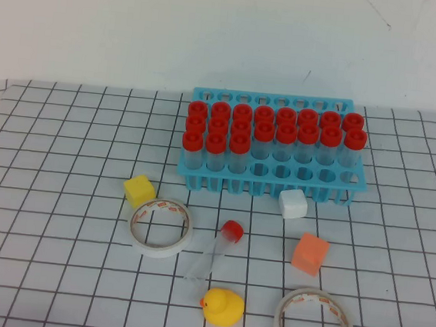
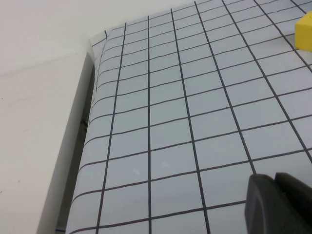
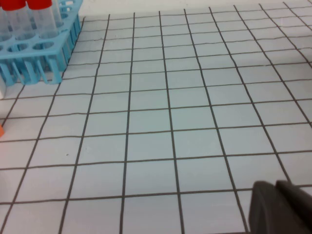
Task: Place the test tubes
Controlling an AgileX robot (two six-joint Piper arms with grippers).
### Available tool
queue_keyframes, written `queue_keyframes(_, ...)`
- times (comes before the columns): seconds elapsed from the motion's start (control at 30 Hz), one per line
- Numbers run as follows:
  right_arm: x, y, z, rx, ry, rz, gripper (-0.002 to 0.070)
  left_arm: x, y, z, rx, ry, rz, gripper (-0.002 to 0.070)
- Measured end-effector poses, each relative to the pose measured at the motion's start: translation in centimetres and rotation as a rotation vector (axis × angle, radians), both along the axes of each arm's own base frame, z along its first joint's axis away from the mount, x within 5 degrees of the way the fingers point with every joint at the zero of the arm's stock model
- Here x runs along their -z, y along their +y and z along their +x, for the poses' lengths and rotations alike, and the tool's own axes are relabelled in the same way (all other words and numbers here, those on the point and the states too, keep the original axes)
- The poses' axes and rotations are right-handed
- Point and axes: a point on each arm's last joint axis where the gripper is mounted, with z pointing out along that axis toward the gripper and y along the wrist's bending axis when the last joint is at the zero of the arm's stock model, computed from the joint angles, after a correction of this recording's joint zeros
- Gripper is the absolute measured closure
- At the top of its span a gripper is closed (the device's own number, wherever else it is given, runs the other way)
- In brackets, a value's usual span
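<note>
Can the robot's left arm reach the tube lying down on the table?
Probably yes. The loose test tube lies in the open beside a tape roll and the rubber duck. The left end effector is shut over bare table, the right end effector likewise.

L gripper (image 2: 274, 181) fingers (image 2: 261, 204) together over grid mat (image 2: 165, 122)
</note>
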Motion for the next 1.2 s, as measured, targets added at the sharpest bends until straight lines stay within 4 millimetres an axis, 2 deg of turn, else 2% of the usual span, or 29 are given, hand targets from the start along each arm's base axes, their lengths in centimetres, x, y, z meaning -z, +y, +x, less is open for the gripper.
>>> queue_keyframes(1.2, -0.05, -0.12, -0.01, 0.003, 0.0, -0.032, 0.0678, 0.0, 0.0, 0.0, 0.0, 0.0, 0.0, 0.0676)
